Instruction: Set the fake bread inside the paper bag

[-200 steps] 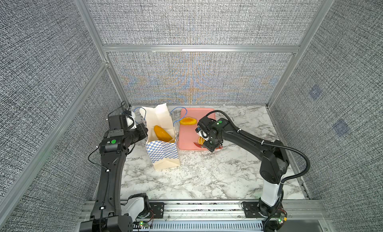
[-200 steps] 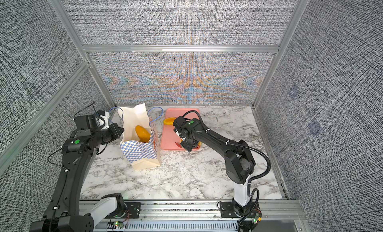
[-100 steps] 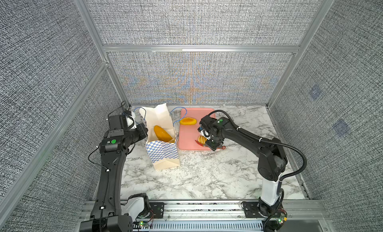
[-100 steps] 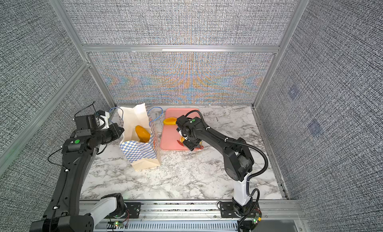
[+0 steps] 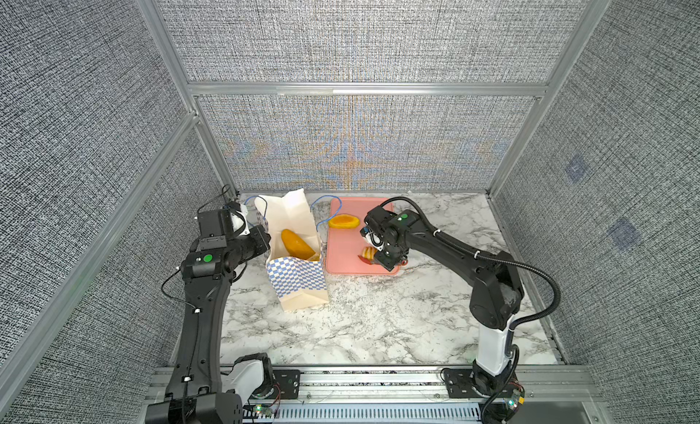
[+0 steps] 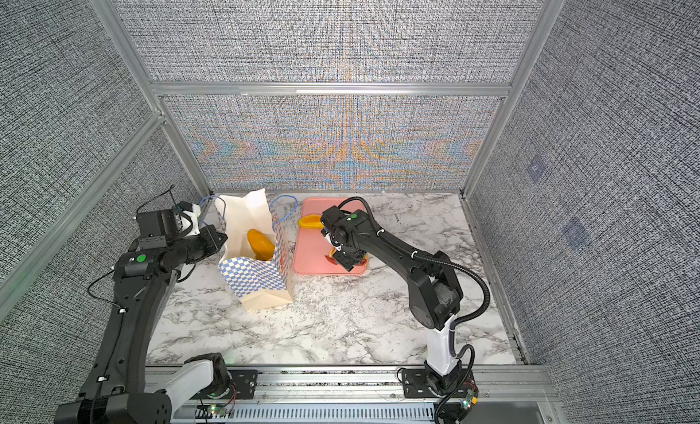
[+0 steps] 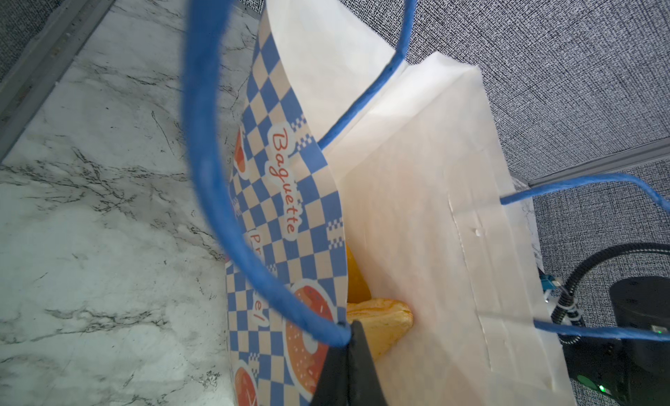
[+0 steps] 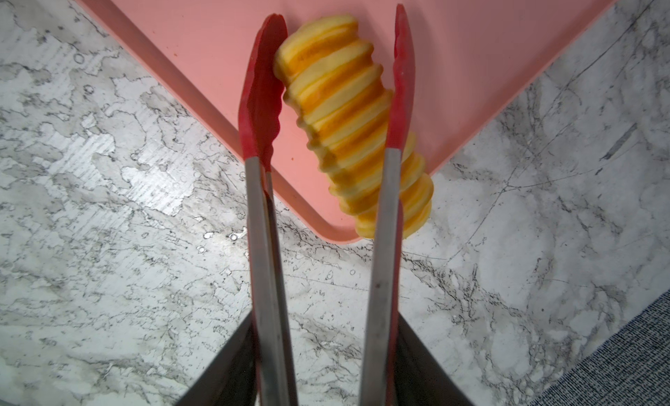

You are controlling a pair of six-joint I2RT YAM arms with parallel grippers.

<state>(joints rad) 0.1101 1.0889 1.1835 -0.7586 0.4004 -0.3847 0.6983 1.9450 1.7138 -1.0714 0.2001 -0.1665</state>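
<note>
red script on the tall cream paper bag with a blue-and-white checker band (image 7: 275, 241) reads "baguette" on a white label; below it a second word starts "pr" and ends "e!", its middle hidden behind the thick blue cord handle (image 7: 206, 139). orange doughnut pictures (image 7: 304, 335) sit lower on the same wall

the bag stands upright and open at the back left of the white marble bench (image 5: 378, 320). inside it lies a long orange loaf (image 5: 295, 242), leaning along the inner wall, and the left wrist view shows a paler golden piece (image 7: 380, 324) just beside it near the rim. the left hand (image 7: 346, 371) is pinched together on the bag's rim, right where the cord handle roots

just right of the bag lies a flat pink plastic tray (image 5: 341, 251). on its far end rests an oval orange bun (image 5: 343, 221). at its near right corner the right hand (image 8: 326, 378) is clamped on the steel arms of red-tipped tongs (image 8: 261, 88), whose two tips straddle a ridged yellow-and-orange striped roll (image 8: 348, 114); the left tip lies by a side of the roll, the end of the right one stands clear of it, and one end of the roll juts past the tray's rounded corner over the marble. whether the roll is off the tray i cannot tell

the front stretch of bench, from the bag and tray to the metal rail (image 5: 378, 378), is open marble; grey woven walls (image 5: 360, 138) close the back and both sides
</note>
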